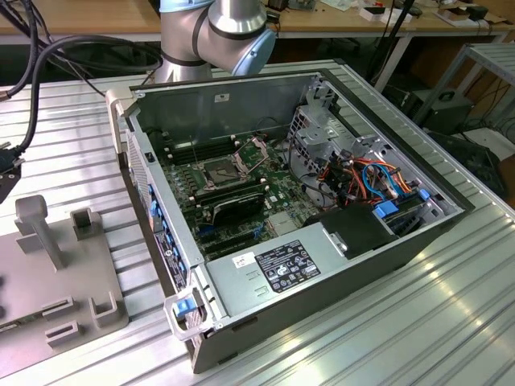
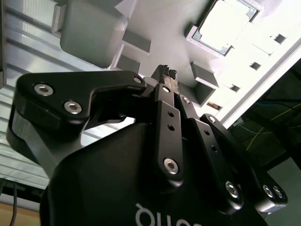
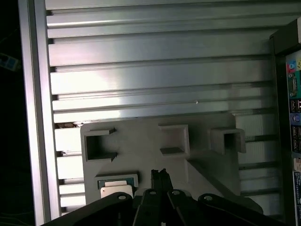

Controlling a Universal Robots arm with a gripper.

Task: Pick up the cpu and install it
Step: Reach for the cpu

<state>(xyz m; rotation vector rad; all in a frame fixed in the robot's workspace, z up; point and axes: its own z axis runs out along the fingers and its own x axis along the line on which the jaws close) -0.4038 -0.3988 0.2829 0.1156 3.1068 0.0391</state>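
Two black fingers point(image 2: 168, 117) of the pincer point(image 2: 165, 72) meet at their tips, closed on nothing, poised over a grey holder block point(image 3: 141, 136) on the ribbed metal surface point(image 3: 141, 70). Near the tips, apart from them, the cpu point(image 3: 116, 190) lies flat in a square recess of that block. It looks thin, light and stiff, and probably fragile underneath, so it seems best pinched by two opposite edges.
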